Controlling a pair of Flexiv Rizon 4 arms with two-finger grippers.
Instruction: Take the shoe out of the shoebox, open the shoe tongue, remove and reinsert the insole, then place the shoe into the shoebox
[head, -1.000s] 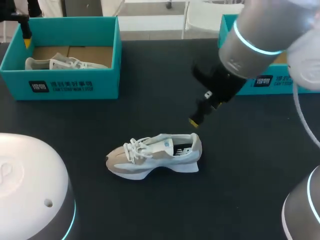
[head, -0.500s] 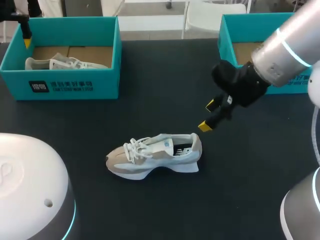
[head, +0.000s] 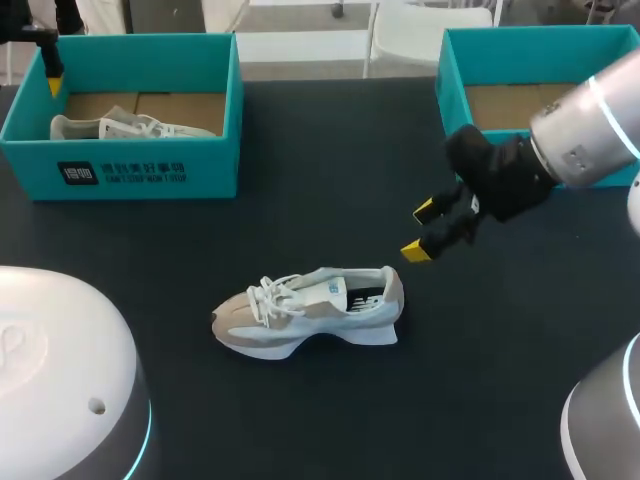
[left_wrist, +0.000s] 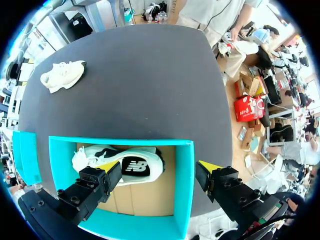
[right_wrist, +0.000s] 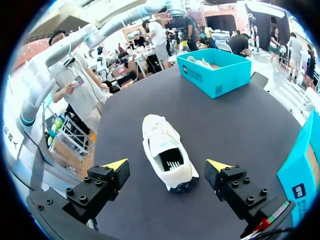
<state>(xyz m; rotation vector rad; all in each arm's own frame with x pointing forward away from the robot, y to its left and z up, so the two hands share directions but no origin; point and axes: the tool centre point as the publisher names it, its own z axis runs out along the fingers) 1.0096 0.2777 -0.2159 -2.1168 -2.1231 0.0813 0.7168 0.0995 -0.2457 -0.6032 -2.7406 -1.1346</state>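
Note:
A white and beige shoe (head: 310, 310) lies on its sole in the middle of the black table, toe to the left. My right gripper (head: 420, 232) hangs open just right of and above its heel, touching nothing. In the right wrist view the shoe (right_wrist: 165, 150) lies ahead of the open gripper (right_wrist: 167, 165), heel nearest. My left gripper (left_wrist: 159, 167) stands open above the teal shoebox (head: 130, 170) at the back left. A second shoe (left_wrist: 120, 167) lies in that shoebox (left_wrist: 184, 185). The shoe (left_wrist: 62, 75) on the table shows far off in the left wrist view.
A second teal shoebox (head: 455, 60) stands at the back right, behind my right arm. The white bases of my arms fill the front left corner (head: 60, 380) and front right corner (head: 600, 420).
My right arm has drawn back to the right, carrying its open gripper from over the shoe's heel to beside it. The shoe and left arm have not moved.

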